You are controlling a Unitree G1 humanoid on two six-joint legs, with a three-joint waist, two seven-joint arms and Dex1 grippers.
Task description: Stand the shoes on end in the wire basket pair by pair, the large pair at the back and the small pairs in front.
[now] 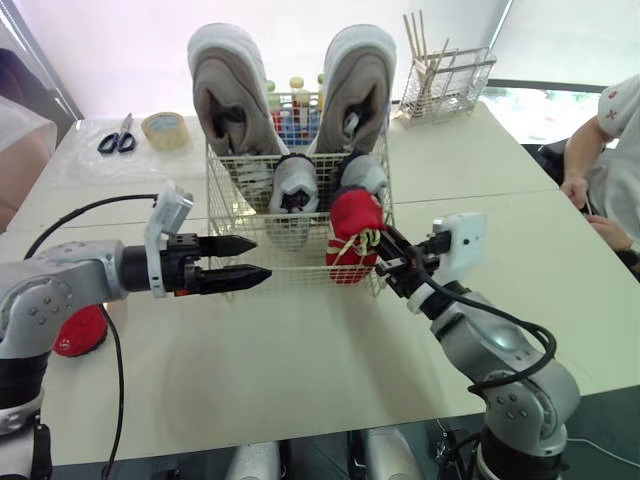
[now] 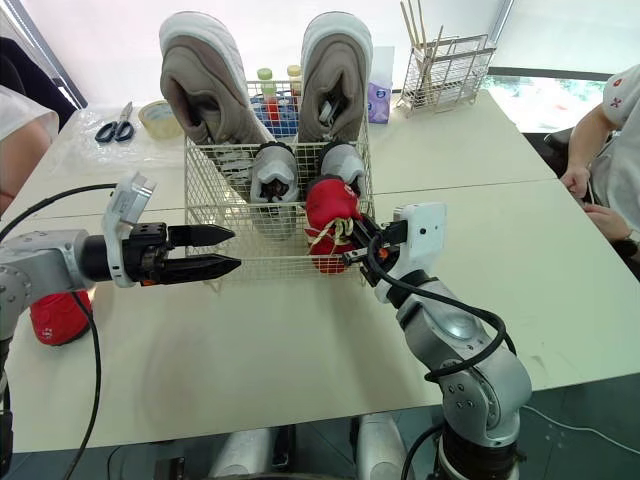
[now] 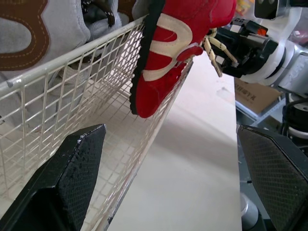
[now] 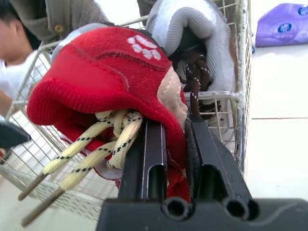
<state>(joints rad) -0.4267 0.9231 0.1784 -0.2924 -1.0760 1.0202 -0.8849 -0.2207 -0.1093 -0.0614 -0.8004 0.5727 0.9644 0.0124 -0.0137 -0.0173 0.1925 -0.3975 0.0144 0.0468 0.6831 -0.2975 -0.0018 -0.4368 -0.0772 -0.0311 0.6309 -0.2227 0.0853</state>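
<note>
Right gripper (image 1: pixel 388 255): just right of centre in the head views. We see it clenched on the red shoe (image 1: pixel 352 232), with a fold of the red collar pinched between its two black fingers (image 4: pixel 153 154) and cream laces hanging beside them.
Red shoe: held on end at the right end of the wire basket's front wall, its top above the rim and its black-edged sole turned toward the back of the basket. In the wrist views the mesh runs behind it. We cannot tell whether any part of it is inside.
Wire basket (image 1: pixel 262 262): white, at the centre of the frame, standing on the pale table (image 1: pixel 300 370).
Large pair (image 1: pixel 232 95): two taupe shoes on end along the back of the basket, rising well above its rim toward the top of the frame.
Small grey pair (image 1: pixel 293 188): on end, side by side inside the basket in front of the large pair. The right one is just behind the red shoe.
Left gripper (image 1: pixel 258 258): released, at centre left. We see its fingers apart with nothing between them, in front of the basket's front wall, tips pointing toward the red shoe.
Second red shoe (image 1: pixel 80 332): on the table at lower left, partly hidden by the left arm and well apart from the basket.
Surroundings: scissors (image 1: pixel 118 135) and a tape roll (image 1: pixel 165 130) at upper left, a wire rack (image 1: pixel 448 85) holding sticks at upper right, and a person (image 1: pixel 605 160) at the right edge.
</note>
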